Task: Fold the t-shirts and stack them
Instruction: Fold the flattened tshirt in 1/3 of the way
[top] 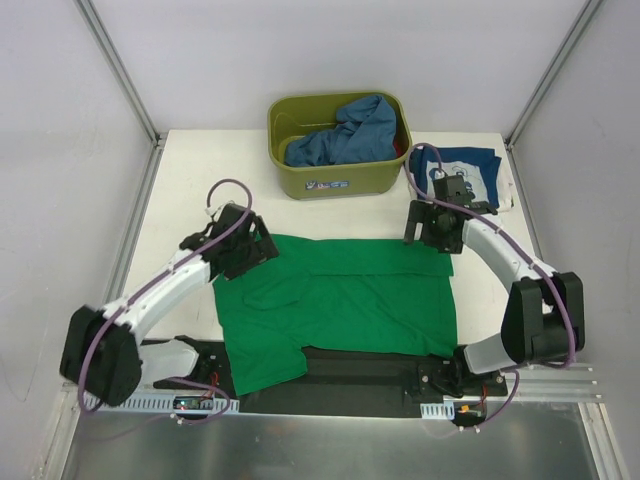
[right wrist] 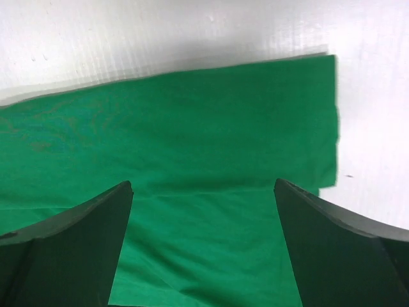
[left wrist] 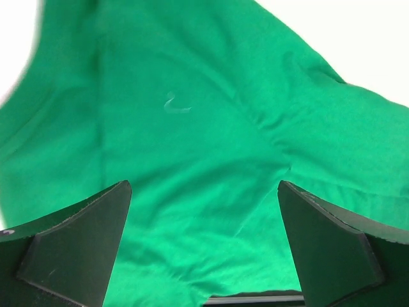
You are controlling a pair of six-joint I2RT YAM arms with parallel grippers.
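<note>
The bright green t-shirt (top: 340, 305) lies spread on the table, its far edge folded over toward the middle. My left gripper (top: 250, 250) is open above the shirt's far left corner; the left wrist view shows green cloth (left wrist: 192, 128) between the spread fingers (left wrist: 77, 243). My right gripper (top: 432, 232) is open above the far right corner; the right wrist view shows the folded green edge (right wrist: 211, 128) between its fingers (right wrist: 339, 243). The navy printed t-shirt (top: 470, 172) lies folded at the far right. The mid-blue t-shirt (top: 345, 132) is bunched in the tub.
The olive-green plastic tub (top: 340, 178) stands at the far middle of the table. A black mat (top: 360, 368) lies under the shirt's near edge, between the arm bases. White walls with metal rails enclose the table (top: 190, 180) on three sides.
</note>
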